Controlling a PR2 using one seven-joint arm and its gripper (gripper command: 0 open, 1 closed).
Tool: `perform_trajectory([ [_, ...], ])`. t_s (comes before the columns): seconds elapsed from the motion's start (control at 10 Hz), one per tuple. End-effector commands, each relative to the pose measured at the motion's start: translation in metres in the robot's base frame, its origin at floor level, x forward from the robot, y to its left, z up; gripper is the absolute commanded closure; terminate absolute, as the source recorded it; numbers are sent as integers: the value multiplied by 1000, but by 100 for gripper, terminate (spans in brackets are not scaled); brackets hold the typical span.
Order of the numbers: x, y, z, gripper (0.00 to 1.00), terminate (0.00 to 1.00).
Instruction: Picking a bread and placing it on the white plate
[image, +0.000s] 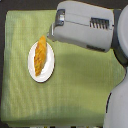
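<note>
One bread (41, 55) on white plate (31, 70), gripper (51, 31) just above-right, apart.

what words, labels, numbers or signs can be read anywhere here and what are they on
None: no readable text shows in the exterior view.
The arm: a dark slotted patch on its casing, but no letters or numbers can be made out.
The bread, the white plate and the green cloth: no print or label.
The pincer is not visible as such, so any marking on it cannot be told.

One bread (41, 55), one white plate (33, 73)
</note>
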Motion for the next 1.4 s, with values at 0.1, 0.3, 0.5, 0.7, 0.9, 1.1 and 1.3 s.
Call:
perform_trajectory([
  [0.1, -21, -109, -17, 0, 0],
  [0.3, -31, -141, -24, 0, 0],
  [0.5, -32, -161, -27, 0, 0],
  [0.7, -31, -176, -28, 0, 0],
  [0.9, -23, -187, -24, 0, 0],
  [1.1, -24, -189, -25, 0, 0],
  [1.3, -31, -186, -23, 0, 0],
])
